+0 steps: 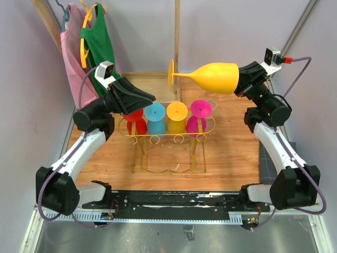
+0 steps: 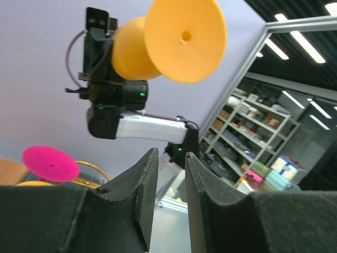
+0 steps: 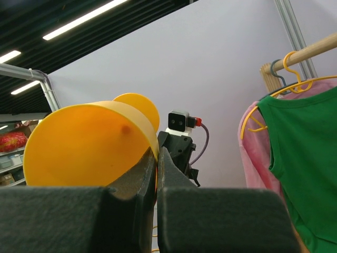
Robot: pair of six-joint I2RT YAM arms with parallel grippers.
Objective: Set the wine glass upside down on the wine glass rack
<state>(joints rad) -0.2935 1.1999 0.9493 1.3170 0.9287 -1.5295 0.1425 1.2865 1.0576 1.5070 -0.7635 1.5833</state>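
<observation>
Sideways above the wine glass rack (image 1: 168, 138), the wine glass (image 1: 215, 77) is clamped by the right pincer (image 1: 238, 80), likely for flipping; left pincer (image 1: 151, 97) is seen narrowly parted, empty.

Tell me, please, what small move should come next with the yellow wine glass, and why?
Probably the right claw should bring the yellow wine glass's foot to the left claw, to hand it over. Now the glass lies sideways, foot pointing left, above the wine glass rack, where four glasses hang upside down. The left claw is slightly open and empty, so it is ready to take the glass.
</observation>
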